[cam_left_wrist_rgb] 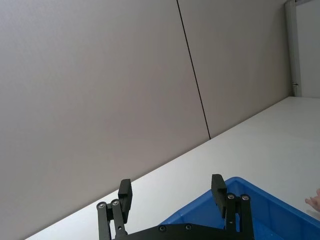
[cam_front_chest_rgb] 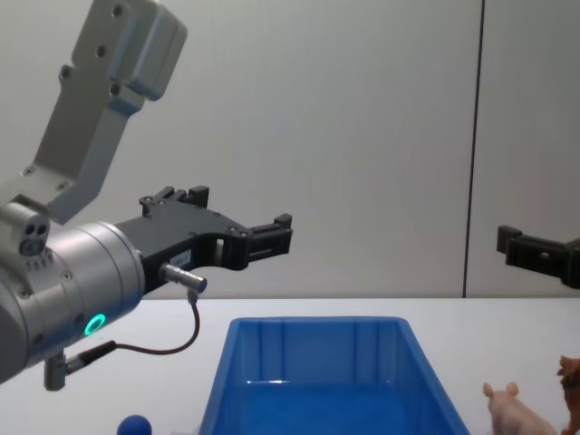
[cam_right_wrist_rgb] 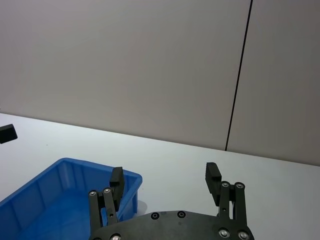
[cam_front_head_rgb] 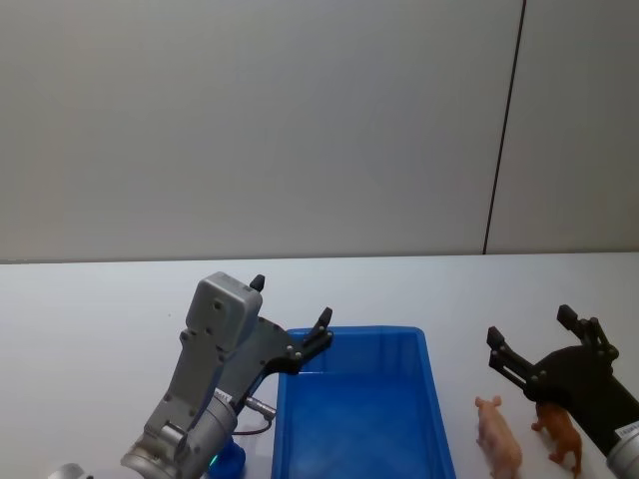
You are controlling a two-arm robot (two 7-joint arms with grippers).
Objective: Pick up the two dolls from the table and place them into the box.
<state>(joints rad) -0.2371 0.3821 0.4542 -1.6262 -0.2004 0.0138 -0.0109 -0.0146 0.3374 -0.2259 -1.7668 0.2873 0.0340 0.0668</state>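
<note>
Left tool (cam_front_head_rgb: 292, 299), spread apart, hovers over the box's (cam_front_head_rgb: 349, 331) far left corner; right tool (cam_front_head_rgb: 530, 324), likewise spread, above the pink doll (cam_front_head_rgb: 497, 434) and brown doll (cam_front_head_rgb: 561, 434).

It looked like a bare test lab: plain grey wall panels (cam_front_head_rgb: 250, 120) filled the upper frame above a white tabletop (cam_front_head_rgb: 90, 299).

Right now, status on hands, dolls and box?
Open and raised: left hand, right hand. On table, right of blue bin: pink pig doll, brown doll. Nothing blocking.
</note>
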